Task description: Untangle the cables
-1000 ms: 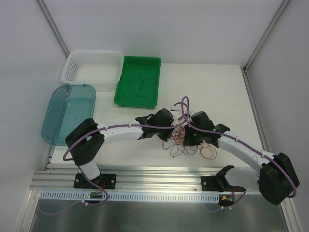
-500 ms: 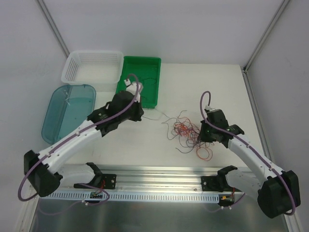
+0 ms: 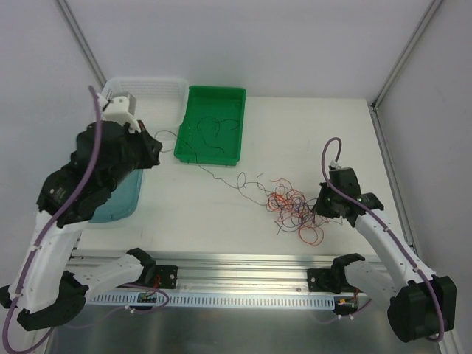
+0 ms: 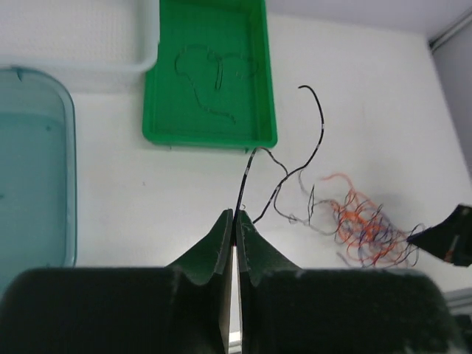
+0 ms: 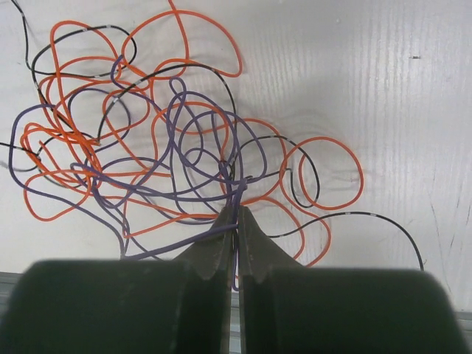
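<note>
Cables (image 3: 295, 210) tangled on the table (image 3: 184, 206), both jaws pinched on strands.
Left jaws clamp one black wire (image 4: 242, 184) stretched from the heap; right jaws pin a purple strand (image 5: 233, 193) in it. Featherlight, springy, slippery: I'd grip single ends.

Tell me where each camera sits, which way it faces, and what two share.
Top external: overhead, behind the robot, looking down on the table; left arm and right arm show.
Left wrist: held high, looking down at green tray and cables; left gripper pinches a black cable.
Right wrist: low over the cables; right gripper pinches a purple cable.
Shared: green tray, in top and left wrist.
</note>
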`<state>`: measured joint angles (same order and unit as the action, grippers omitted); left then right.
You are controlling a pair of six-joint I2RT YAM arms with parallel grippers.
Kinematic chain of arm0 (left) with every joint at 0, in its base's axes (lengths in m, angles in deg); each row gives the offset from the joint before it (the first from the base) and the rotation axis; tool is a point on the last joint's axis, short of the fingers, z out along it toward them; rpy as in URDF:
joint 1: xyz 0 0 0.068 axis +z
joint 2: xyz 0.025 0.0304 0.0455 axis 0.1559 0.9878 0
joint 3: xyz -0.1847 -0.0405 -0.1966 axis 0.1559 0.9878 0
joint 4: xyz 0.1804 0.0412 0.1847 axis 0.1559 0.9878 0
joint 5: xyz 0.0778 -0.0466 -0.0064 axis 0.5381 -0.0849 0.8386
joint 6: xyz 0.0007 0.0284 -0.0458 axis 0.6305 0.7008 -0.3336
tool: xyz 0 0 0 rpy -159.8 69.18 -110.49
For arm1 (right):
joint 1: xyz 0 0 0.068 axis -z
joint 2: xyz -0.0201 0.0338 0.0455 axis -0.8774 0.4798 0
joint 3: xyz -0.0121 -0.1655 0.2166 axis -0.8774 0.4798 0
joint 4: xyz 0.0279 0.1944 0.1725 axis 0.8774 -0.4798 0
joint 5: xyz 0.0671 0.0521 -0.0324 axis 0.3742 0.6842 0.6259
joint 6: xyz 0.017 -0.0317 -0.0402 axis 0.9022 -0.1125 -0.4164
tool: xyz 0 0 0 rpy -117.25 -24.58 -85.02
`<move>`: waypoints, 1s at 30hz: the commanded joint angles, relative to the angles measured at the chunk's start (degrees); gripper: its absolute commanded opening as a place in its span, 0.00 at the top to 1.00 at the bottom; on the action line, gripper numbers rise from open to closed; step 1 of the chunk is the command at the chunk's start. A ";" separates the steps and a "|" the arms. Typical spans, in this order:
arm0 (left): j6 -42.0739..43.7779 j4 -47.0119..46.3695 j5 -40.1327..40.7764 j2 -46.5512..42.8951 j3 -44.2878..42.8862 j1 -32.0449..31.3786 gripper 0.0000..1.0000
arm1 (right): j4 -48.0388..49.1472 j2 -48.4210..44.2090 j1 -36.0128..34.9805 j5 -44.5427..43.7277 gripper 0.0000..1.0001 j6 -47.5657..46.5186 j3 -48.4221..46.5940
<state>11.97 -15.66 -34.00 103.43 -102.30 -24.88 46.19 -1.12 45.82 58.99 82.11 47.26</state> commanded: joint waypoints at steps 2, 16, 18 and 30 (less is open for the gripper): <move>3.09 9.60 4.08 3.41 -16.90 0.62 1.00 | -0.70 1.02 0.83 -0.55 0.99 1.37 0.16; 2.57 7.88 -14.79 4.84 -15.99 0.62 1.00 | -0.79 1.47 -4.77 4.28 0.42 -6.09 -2.81; 1.78 5.67 -20.22 2.73 -8.37 0.62 1.00 | -0.52 -0.12 -9.34 5.42 0.35 -8.90 -5.62; -3.67 0.65 -25.27 -6.33 10.22 0.53 1.00 | 10.10 7.51 -19.29 19.30 0.21 -20.69 -15.56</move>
<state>10.44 -11.31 -56.77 99.91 -92.62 -24.68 51.72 0.96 27.48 72.30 66.43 33.36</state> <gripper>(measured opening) 0.009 0.785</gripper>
